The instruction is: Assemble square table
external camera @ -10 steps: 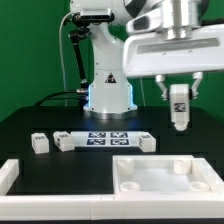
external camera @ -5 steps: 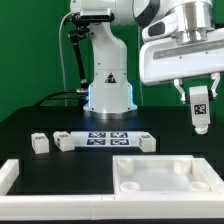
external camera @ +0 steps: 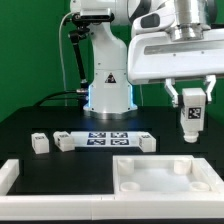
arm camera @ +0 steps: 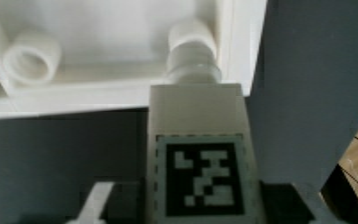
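Currently a leg (external camera: 189,118) is being pinched by the claw (external camera: 189,98).
It is being held upright at frame right, above the panel (external camera: 150,183).

The leg (external camera: 189,116) in my white claw (external camera: 189,102) is white, with a black-and-white square tag (arm camera: 202,178) on its face. The panel (external camera: 165,176) is plain white. Three loose legs (external camera: 38,143) are white with dark marks. The marker board (external camera: 108,139) is white with black-patterned tags. The counter (external camera: 60,165) is black and the backdrop (external camera: 30,50) is green.
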`<state>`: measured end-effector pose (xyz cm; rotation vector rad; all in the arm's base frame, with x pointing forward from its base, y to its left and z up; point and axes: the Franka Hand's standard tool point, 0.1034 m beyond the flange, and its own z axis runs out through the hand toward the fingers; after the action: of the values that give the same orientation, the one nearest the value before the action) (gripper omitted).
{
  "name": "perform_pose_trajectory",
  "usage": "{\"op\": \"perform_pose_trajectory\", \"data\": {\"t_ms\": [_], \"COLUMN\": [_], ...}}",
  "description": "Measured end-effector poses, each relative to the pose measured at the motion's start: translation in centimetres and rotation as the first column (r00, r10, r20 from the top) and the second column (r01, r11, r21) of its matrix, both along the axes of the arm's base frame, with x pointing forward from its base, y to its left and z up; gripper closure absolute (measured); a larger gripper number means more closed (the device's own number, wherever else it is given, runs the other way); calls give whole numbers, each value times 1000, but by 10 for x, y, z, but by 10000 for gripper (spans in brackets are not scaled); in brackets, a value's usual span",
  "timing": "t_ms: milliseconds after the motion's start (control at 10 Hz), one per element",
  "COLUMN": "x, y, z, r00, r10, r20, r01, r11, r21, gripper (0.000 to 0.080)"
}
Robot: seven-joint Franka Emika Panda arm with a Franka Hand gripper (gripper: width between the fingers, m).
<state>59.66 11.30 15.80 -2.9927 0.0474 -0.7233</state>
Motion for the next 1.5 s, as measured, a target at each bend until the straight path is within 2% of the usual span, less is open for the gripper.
{"op": "perform_pose_trajectory", "data": {"t_ms": [400, 500, 600, 700, 800, 1000, 1200, 1500], "x": [-2, 0, 8, 23, 29, 25, 25, 22], "y": [0, 4, 3, -5, -7, -4, -3, -1], "z": [-4, -12, -23, -27, -33, -50, -53, -66], "r00": [1000, 1000, 998, 997, 996, 996, 994, 996], "r10": [8, 20, 48, 56, 54, 54, 67, 68], "r20": [-8, 20, 29, 49, 75, 76, 81, 64], "r01": [-8, -20, -48, -54, -53, -52, -65, -66], "r11": [1000, 1000, 999, 998, 998, 998, 997, 997], "r21": [-2, 2, -17, -28, -27, -25, -32, -34], "gripper": [509, 509, 509, 509, 509, 509, 509, 509]}}
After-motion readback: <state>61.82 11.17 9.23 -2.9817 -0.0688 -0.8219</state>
